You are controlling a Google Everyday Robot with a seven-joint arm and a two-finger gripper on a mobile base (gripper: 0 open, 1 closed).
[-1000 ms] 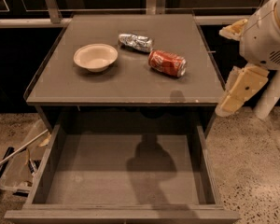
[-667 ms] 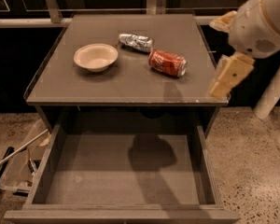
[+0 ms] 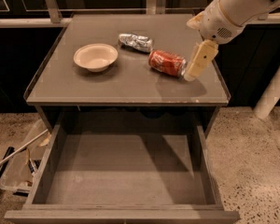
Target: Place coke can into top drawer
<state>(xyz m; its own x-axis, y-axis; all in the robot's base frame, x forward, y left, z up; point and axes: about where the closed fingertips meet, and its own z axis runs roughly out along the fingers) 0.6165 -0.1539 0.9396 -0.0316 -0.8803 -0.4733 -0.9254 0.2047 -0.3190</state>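
The coke can [image 3: 166,62] lies on its side on the table [image 3: 130,87], right of centre and toward the front. Its long axis runs mostly left to right, with the right end angled a little nearer the front edge. It is a red metal cylinder with a dented wall. White lettering shows along its side, but I cannot read it.

The hand [image 3: 191,74] hangs just beside the can's right end, so close that I cannot tell whether it touches. It is a cream, flat-sided plastic piece slanting down and to the left from the white rounded arm [image 3: 233,8]. The hand is fully open.

Behind and left of the coke can, apart from it, lies a crumpled silver can [image 3: 136,41], also on its side. Further left stands a shallow round cream bowl [image 3: 95,56] with a smooth rim.

The table is a matte grey-brown slab with a low raised lip. Below it the top drawer [image 3: 126,174] stands pulled out — wide and shallow, with a flat wooden bottom and low side walls. The floor [image 3: 256,162] is speckled stone, and a clear plastic bin [image 3: 16,174] sits at the drawer's left.
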